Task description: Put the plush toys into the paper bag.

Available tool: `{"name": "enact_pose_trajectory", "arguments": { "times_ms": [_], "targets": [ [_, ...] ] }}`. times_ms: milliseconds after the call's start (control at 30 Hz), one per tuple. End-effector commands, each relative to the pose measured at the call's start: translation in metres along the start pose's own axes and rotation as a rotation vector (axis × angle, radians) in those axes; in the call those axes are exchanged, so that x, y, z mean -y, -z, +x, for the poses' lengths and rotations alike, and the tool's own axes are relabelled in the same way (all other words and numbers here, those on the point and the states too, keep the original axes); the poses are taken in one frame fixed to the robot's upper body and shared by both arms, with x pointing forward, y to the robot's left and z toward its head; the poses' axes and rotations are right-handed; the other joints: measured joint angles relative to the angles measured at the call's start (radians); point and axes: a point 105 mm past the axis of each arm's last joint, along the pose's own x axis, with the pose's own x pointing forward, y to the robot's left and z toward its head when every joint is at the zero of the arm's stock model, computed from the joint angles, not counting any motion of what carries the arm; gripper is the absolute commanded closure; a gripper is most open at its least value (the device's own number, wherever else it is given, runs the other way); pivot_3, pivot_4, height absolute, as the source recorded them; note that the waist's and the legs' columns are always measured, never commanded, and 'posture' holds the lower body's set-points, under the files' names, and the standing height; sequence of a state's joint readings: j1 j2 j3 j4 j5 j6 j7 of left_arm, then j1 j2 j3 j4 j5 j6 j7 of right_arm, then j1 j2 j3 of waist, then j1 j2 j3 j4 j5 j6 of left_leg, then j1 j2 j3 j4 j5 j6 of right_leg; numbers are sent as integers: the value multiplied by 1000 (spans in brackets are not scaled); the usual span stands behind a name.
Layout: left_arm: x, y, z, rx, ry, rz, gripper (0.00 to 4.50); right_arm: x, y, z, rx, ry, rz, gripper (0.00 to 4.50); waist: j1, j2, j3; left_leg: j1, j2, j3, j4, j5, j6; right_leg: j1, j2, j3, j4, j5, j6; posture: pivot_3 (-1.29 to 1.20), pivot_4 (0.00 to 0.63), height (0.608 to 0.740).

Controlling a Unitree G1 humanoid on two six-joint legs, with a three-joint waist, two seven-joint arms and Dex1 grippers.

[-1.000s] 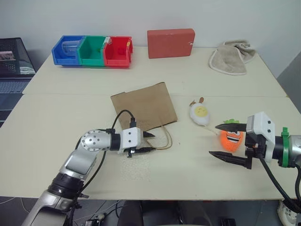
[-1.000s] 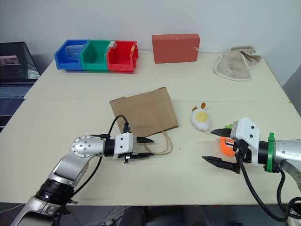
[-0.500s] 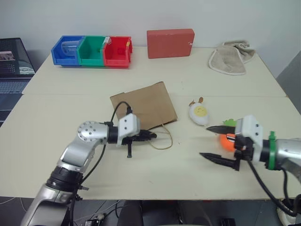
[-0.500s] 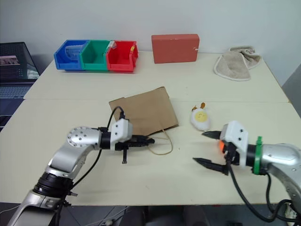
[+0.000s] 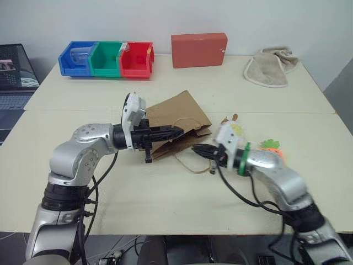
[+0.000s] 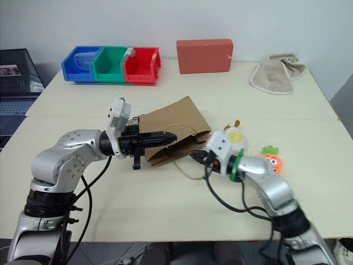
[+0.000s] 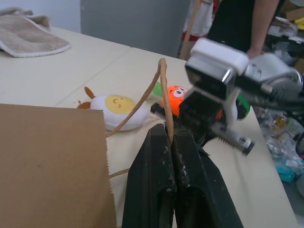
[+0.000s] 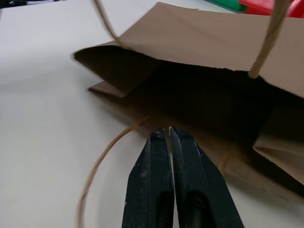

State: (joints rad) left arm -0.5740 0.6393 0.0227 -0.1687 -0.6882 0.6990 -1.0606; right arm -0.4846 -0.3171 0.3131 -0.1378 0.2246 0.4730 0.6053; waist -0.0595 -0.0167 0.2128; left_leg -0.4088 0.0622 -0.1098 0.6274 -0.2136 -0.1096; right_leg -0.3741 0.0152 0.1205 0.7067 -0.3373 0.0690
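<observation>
Left gripper [image 7: 170, 142] clamped on a thin twisted-paper loop handle [image 7: 164, 90] of the plain brown kraft paper bag [image 5: 176, 117], holding its upper side raised off the cream table [image 5: 138, 204]. Bag mouth gapes toward right gripper [image 8: 169, 135], fingers pressed together, empty, at the mouth's lower edge. White egg-shaped plush [image 7: 116, 110] and orange carrot plush [image 6: 272, 160] lie on table just behind right arm.

A lab: pale worktables [image 5: 165, 204], coloured parts bins [image 5: 107, 59], laptop [image 5: 14, 83].
</observation>
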Motion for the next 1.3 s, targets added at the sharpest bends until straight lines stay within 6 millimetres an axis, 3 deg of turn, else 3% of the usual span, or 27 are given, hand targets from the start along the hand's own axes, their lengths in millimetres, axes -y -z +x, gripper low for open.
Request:
{"name": "enact_pose_trajectory", "arguments": {
  "times_ms": [33, 167, 367, 467, 633, 833, 900, 1033, 1200, 1300],
  "targets": [
    [6, -18, 2, 42, 14, 44, 4500, 11, -9, 16, 38, 85, -42, 4459, 3, 0, 0, 0, 0, 0, 0, 0, 0, 0, 0, 0, 0, 0, 0, 0, 150, 740],
    [4, -26, 3, 77, -2, 25, 4500, 20, 2, 38, 14, 174, -33, 4459, 5, 0, 0, 0, -1, -1, 0, 0, 0, 0, -1, -1, 1, 0, 0, 0, 150, 740],
    [-4, -42, 0, 108, -44, 55, 4500, 23, 15, 48, -13, 245, 0, 4459, 3, 0, 0, 0, -1, -1, 0, 0, 0, -2, -1, -1, 5, 0, -1, 0, 150, 740],
    [-14, -64, -4, 145, -89, 127, 4500, 23, 18, 48, -18, 257, 25, 4459, 2, 0, 0, 0, -1, -1, 0, 0, -1, -3, 0, -1, 7, 0, -1, 0, 150, 740],
    [-24, -122, -5, 240, -169, 351, 4500, 22, 20, 49, -26, 257, 35, 4459, 2, 0, 0, 0, -1, -1, 0, 0, -1, -3, 0, -1, 6, 0, -1, 0, 150, 740],
    [-11, -145, 1, 250, -122, 498, 4500, 20, 21, 51, -31, 250, 68, 4459, -1, 0, 0, -1, -1, 0, -2, 1, -1, -5, 0, 0, 6, 0, -1, 0, 150, 740],
    [-10, -144, 4, 225, -106, 535, 4500, 20, 20, 52, -28, 250, 71, 4459, -1, 0, 0, -2, 0, 0, -1, 1, -1, -6, 0, -1, 7, 0, -1, 0, 150, 740],
    [-14, -117, 8, 145, -95, 523, 4500, 20, 13, 55, -10, 244, 72, 4459, -3, 0, 0, -3, -1, 0, -1, 1, -1, -7, 0, 0, 7, 0, -1, 0, 150, 740],
    [-15, -80, 8, 48, -76, 496, 4500, 21, -10, 55, 50, 204, 55, 4459, -7, 0, 0, -4, -1, 0, -1, 1, -1, -7, 0, 0, 7, 0, -1, 0, 150, 740],
    [-12, -69, 9, 22, -52, 486, 4500, 21, -24, 53, 82, 186, 41, 4459, -8, 0, 0, -7, -1, -1, -1, 1, -1, -10, 0, -1, 7, 0, -1, 0, 150, 740]
  ]
}}
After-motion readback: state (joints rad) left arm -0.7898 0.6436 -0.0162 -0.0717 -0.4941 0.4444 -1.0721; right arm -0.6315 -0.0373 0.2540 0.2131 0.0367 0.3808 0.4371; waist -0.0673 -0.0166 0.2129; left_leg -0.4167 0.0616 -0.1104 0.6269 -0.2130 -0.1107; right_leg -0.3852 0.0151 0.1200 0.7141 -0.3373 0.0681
